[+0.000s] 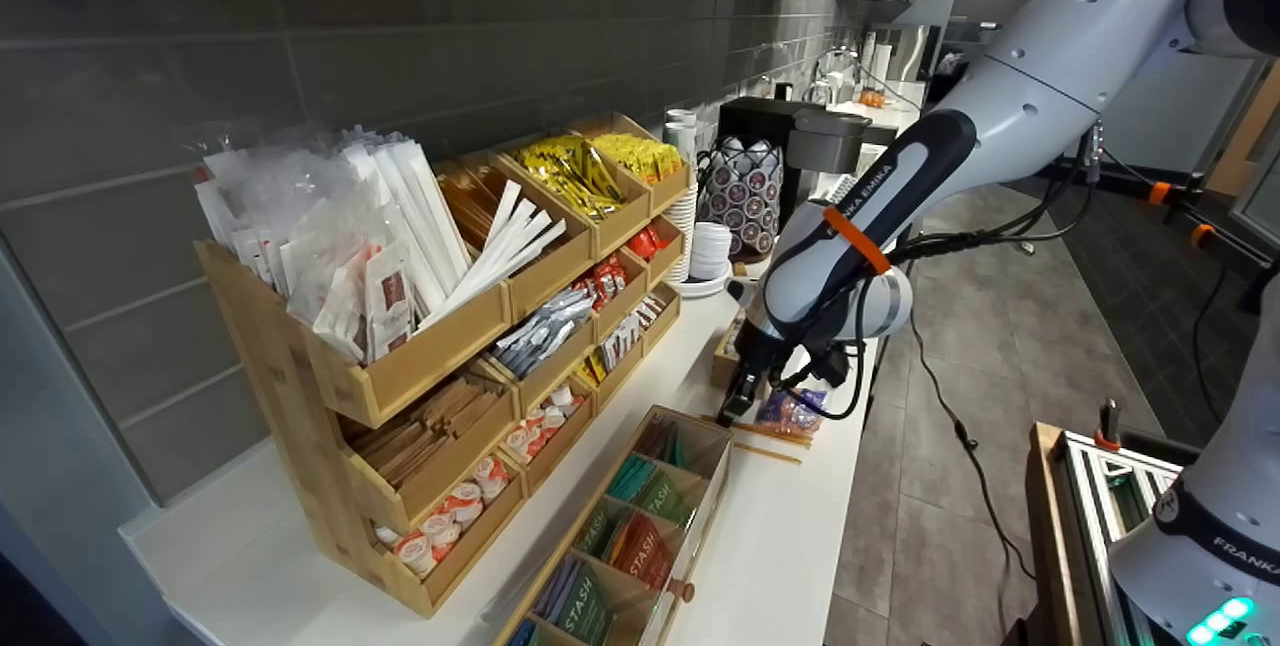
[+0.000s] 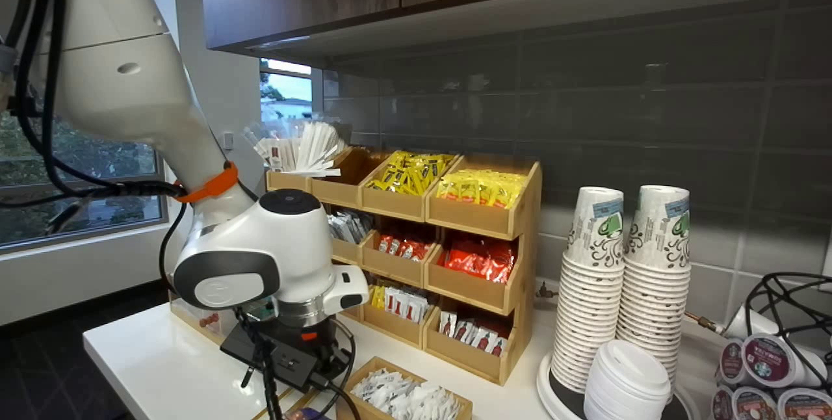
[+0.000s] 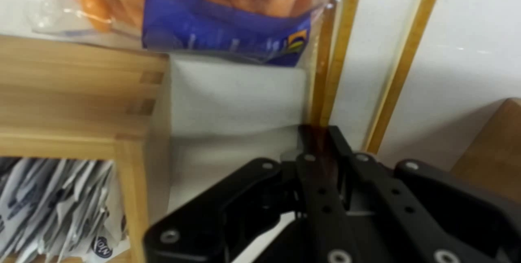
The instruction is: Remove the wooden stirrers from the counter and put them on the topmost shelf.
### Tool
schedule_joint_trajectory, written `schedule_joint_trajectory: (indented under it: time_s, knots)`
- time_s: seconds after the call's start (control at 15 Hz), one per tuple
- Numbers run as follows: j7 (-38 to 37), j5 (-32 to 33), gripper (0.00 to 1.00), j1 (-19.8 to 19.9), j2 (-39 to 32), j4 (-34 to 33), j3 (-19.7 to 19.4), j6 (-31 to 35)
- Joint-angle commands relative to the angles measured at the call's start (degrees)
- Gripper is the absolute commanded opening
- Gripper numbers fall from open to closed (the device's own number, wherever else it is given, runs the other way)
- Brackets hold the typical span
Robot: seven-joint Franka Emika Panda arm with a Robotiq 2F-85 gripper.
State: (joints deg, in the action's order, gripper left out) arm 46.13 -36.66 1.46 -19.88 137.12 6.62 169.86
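Two thin wooden stirrers (image 3: pixel 338 59) lie side by side on the white counter (image 3: pixel 240 100), their near ends between the fingertips of my gripper (image 3: pixel 318 132). The fingers are close together around these ends and appear shut on them. Another stirrer (image 3: pixel 406 59) lies apart, to the right in the wrist view. In an exterior view the stirrers (image 1: pixel 770 452) lie beside the end of the tea tray, with my gripper (image 1: pixel 730 414) low over the counter. The topmost shelf (image 1: pixel 445 356) of the rack holds white wrapped sticks and yellow packets; it shows in both exterior views (image 2: pixel 468 215).
A plastic bag of carrots (image 3: pixel 228 23) overlaps the stirrers' far part. A small wooden box of white packets (image 3: pixel 81 92) stands left in the wrist view. The glass-sided tea tray (image 1: pixel 692 536) is close by the gripper. Cup stacks (image 2: pixel 588 316) stand past the rack.
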Motion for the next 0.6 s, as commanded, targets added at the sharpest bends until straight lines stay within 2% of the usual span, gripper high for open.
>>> schedule_joint_trajectory:
  time_s: [0.0,0.53]
  knots:
    - [-0.5,0.5,0.00,-0.8,-1.5,-0.3,-0.2,0.6]
    - [0.2,-1.0,0.00,-0.2,-0.3,-0.6,2.2,-0.2]
